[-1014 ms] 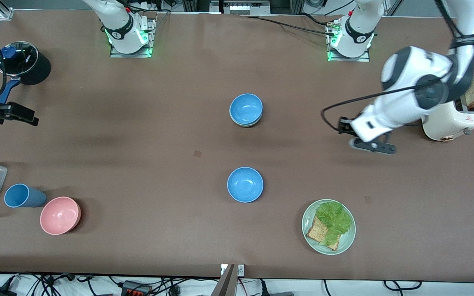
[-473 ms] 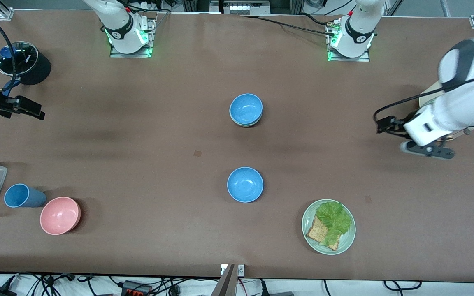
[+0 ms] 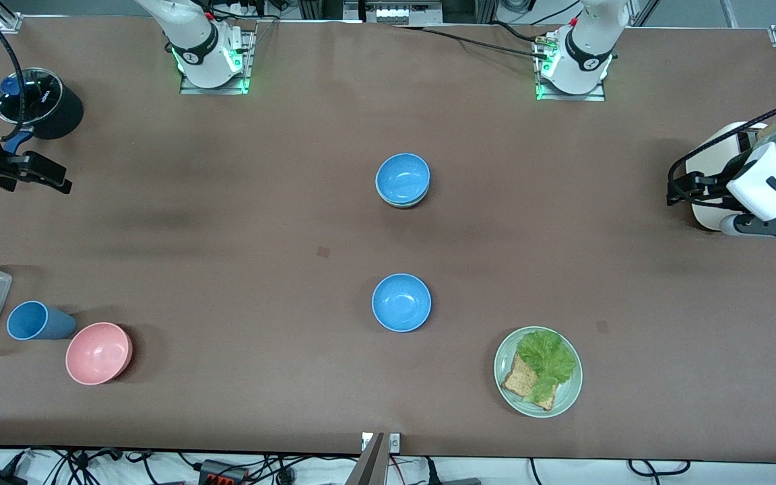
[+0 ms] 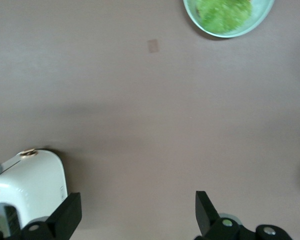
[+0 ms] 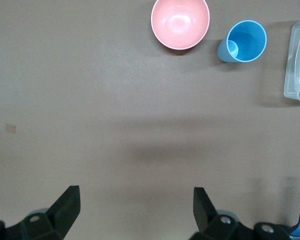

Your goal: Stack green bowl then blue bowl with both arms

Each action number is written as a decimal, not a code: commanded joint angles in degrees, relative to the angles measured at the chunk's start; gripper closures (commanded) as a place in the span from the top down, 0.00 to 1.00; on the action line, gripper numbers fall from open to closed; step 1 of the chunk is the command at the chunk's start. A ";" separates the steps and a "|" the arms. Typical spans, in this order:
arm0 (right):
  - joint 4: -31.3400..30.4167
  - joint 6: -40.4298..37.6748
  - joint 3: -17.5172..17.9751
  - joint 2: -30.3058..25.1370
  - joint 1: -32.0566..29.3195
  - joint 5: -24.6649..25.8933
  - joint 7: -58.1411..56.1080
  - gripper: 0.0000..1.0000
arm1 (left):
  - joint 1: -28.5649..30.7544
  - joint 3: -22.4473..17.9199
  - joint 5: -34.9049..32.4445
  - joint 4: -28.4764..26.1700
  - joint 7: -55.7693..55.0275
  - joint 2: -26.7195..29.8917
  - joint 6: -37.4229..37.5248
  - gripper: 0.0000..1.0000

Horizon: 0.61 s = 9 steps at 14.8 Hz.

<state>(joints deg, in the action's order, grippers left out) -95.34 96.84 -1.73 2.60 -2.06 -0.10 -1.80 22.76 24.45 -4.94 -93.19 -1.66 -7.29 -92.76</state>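
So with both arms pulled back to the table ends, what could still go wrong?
1. The blue bowl nests on the green bowl, of which only a rim sliver shows; a tilted seat can't be ruled out.
2. The open left claw hangs by the toaster and could clip it when moving.
3. The open right claw hangs near the black pot.

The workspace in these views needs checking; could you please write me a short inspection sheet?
Surface: brown table, blue bowls at centre.
Job's things: blue bowl nested in green bowl; twin blue bowl alone, nearer the camera.
Clutter: pink bowl, blue cup, plate, toaster, black pot.
Grippers: left gripper open, beside toaster; right gripper open, beside pot.
Cables: a black one across the table's back edge.
Surroundings: wires along table edge.
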 commanded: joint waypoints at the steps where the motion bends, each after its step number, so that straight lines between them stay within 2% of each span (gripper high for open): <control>1: -1.43 -0.42 0.06 -1.54 0.04 0.45 -0.75 1.00 | -4.66 -5.29 2.64 -4.18 -4.66 5.68 -0.40 1.00; 6: -1.78 0.19 0.06 -1.81 0.12 0.89 -0.83 1.00 | -6.41 -5.55 3.62 -6.03 -7.20 8.33 -0.22 1.00; 9: -1.87 0.19 0.15 -1.90 0.12 0.89 -0.83 1.00 | -11.58 -9.40 3.62 -8.23 -8.54 9.31 -1.81 1.00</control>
<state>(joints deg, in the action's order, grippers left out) -95.38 96.66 -1.73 2.45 -2.06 -0.09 -1.96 15.36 18.73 -2.12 -98.28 -9.26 -0.48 -93.09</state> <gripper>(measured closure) 0.000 0.000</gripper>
